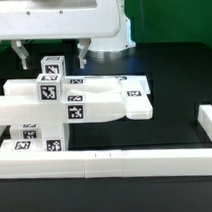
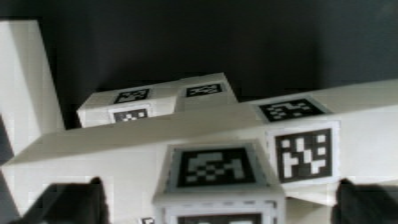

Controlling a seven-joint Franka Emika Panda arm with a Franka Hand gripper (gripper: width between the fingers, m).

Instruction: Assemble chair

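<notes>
Exterior view: white blocky plastic chair (image 1: 79, 100) lies lengthwise toward that view's right, bearing unreadable black-and-white tags; tool (image 1: 52, 56) mostly open, gripping nothing yet.

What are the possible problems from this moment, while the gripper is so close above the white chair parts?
1. The gripper hangs just above the tagged block that tops the chair parts; an off-centre descent might push it askew.
2. The parts sit crowded against the border rail, so a nudge could jam them.
3. The jaws do not grip anything yet, so a lift may slip.
</notes>
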